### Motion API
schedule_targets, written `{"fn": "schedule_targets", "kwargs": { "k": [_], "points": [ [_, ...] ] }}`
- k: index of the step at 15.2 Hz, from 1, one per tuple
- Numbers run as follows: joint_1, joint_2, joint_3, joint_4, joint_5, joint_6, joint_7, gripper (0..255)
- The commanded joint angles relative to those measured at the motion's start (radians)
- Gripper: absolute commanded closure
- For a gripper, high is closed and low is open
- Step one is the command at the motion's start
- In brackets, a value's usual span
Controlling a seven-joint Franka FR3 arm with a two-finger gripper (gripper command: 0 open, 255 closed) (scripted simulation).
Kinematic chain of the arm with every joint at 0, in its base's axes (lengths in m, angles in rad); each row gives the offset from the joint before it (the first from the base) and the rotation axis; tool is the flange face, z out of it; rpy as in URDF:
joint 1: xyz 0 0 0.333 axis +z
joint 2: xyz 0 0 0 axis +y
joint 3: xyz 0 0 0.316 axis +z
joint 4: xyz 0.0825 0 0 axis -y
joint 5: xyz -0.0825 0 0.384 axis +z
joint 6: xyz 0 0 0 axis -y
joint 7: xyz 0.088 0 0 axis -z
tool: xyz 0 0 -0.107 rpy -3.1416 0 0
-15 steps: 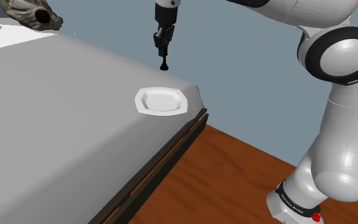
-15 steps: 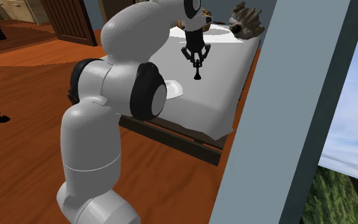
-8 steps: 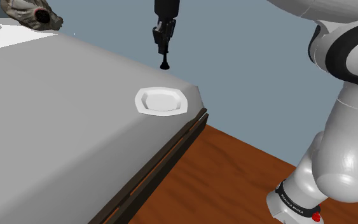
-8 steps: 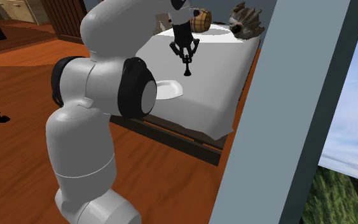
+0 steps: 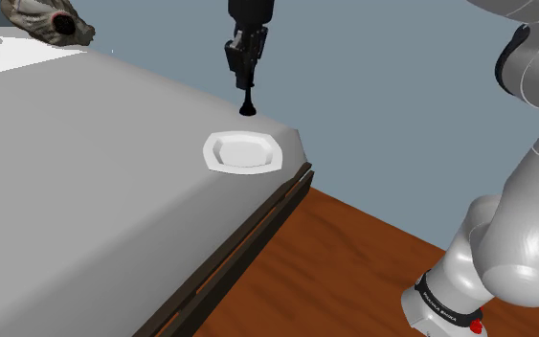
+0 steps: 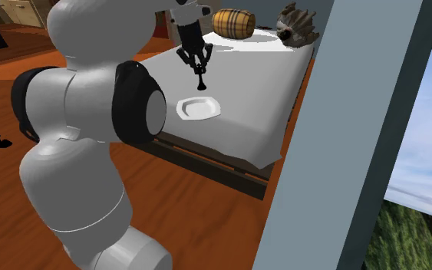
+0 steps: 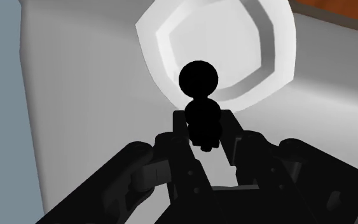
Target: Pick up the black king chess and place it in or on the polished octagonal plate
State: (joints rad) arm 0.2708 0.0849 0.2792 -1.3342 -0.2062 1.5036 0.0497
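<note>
The black king chess piece (image 5: pixel 247 99) hangs upright in the air, clasped at its top by my black gripper (image 5: pixel 241 59), which is shut on it. A white octagonal plate (image 5: pixel 244 151) lies on the grey bed near its corner, just below and in front of the piece. In the second exterior view the gripper (image 6: pixel 196 58) holds the king (image 6: pixel 201 80) a little above and behind the plate (image 6: pixel 199 108). Looking along the gripper (image 7: pixel 204 137), the king (image 7: pixel 199 95) sits between the fingers, its round base over the plate (image 7: pixel 260 57).
The grey bed (image 5: pixel 85 191) ends at a dark frame edge (image 5: pixel 258 230) above the wooden floor (image 5: pixel 353 278). A wooden barrel (image 6: pixel 233 22) and a brownish lumpy object (image 6: pixel 298 21) lie at the bed's far end. A grey-blue wall (image 6: pixel 337 138) stands close by.
The arm has swung over, carrying the held king from behind the bed's corner towards the plate and slightly lower. The plate has not moved.
</note>
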Motion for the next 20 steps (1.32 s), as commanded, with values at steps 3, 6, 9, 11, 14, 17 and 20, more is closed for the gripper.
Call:
{"fn": "schedule_targets", "kwargs": {
  "k": [3,6,9,11,14,17,20],
  "points": [
    [0.006,-0.036,0.007,-0.086,0.009,0.047,0.025,255],
    [0.002,-0.054,0.004,-0.149,0.014,0.094,0.029,255],
    [0.0,-0.068,0.002,-0.207,0.018,0.138,0.033,255],
    [-0.001,-0.076,0.001,-0.244,0.02,0.167,0.036,255],
    [-0.003,-0.085,-0.001,-0.296,0.022,0.21,0.041,255],
    [-0.004,-0.092,-0.002,-0.345,0.023,0.252,0.046,255],
    [-0.004,-0.094,-0.002,-0.357,0.023,0.262,0.048,255]
  ]
}}
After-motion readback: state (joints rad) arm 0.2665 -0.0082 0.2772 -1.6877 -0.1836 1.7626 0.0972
